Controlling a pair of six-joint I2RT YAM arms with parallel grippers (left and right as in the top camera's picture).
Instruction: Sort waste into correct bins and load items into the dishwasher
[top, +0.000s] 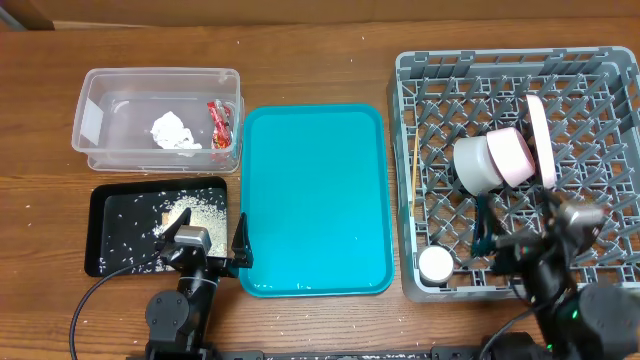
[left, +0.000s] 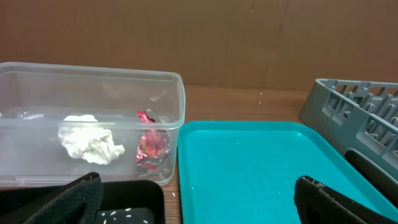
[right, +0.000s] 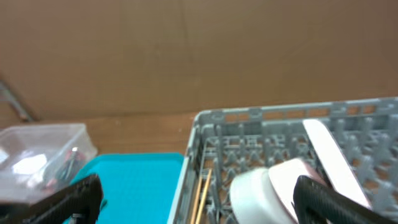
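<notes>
The clear tub (top: 95, 120) at the back left holds the white tissue wad (top: 172, 131) and the red wrapper (top: 218, 120); both also show in the left wrist view, tissue (left: 90, 146) and wrapper (left: 151, 146). The black tray (top: 97, 230) holds brownish scraps with rice grains (top: 180, 215). The grey dish rack (top: 420, 70) holds the bowl (top: 475, 165) on its side, the plate (top: 540, 140) upright, the cup (top: 436, 264) and the chopsticks (top: 413, 170). My left gripper (top: 205, 245) is open and empty by the black tray's front right corner. My right gripper (top: 520, 240) is open and empty over the rack's front.
The teal serving tray (top: 315, 200) lies bare between the black tray and the rack. Scattered rice grains lie in the black tray. The right wrist view shows the rack's left wall (right: 193, 155), the chopsticks (right: 200, 193) and the bowl (right: 261, 193).
</notes>
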